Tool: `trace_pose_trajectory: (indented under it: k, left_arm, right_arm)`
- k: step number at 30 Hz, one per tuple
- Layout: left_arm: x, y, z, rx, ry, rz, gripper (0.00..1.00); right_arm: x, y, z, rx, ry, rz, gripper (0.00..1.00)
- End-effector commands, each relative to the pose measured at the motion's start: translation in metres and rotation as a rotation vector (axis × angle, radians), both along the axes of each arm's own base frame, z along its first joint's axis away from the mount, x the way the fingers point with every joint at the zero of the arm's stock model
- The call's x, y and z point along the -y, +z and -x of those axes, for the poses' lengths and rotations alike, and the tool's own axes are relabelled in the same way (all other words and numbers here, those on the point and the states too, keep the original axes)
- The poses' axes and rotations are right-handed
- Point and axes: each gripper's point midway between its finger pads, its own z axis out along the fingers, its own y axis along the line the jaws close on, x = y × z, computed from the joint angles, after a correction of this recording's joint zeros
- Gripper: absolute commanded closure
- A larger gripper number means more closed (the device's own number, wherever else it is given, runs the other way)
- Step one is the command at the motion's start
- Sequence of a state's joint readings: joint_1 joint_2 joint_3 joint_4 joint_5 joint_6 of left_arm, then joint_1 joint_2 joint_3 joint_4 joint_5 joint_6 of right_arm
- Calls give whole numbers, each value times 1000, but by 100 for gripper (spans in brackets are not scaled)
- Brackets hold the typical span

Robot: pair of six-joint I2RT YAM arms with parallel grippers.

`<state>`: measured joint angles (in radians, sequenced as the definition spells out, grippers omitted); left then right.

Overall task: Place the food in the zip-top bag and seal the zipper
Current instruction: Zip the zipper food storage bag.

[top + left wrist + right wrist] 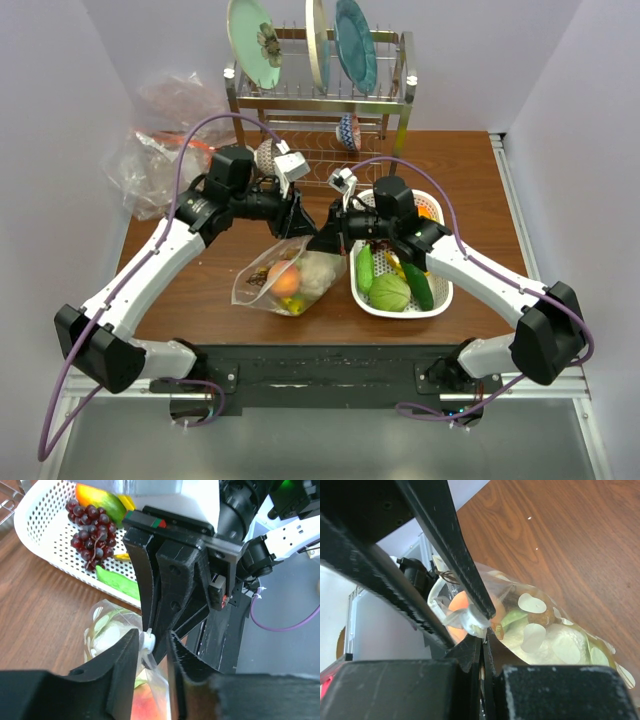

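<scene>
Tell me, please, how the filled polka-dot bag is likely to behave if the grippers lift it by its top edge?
The zip-top bag will probably sag, since its thin film already slumps around the peach. The load bulges low, so it may swing. The left gripper is closing on the white slider and the right gripper pinches the bag's edge, which might slip.

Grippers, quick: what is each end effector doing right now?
Left end effector: closing on the zip-top bag's white slider at its mouth edge.
Right end effector: closed on the same bag's mouth edge.

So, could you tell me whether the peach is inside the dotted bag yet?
Inside: the peach shows through the bag.
</scene>
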<state>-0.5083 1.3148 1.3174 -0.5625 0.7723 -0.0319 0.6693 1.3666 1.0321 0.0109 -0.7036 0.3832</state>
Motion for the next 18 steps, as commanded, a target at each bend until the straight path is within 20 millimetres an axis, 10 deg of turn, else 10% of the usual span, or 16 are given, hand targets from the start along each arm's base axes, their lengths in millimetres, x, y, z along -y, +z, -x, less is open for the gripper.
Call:
trace_pose_trajectory:
  k: [1,5,10,18]
  left_arm:
    - [6,-2,0,29,-31,10,70]
    - [5,-5,1,25,-31,2,69]
    - [3,-8,0,23,-13,-15,100]
    - [-2,-10,-1,19,16,-40,100]
  right_arm:
    - [-3,43,8,68,42,-88,100]
    - [-3,43,8,68,40,-88,100]
    - [-2,41,7,73,30,-86,100]
    - [6,40,-2,88,-48,-89,100]
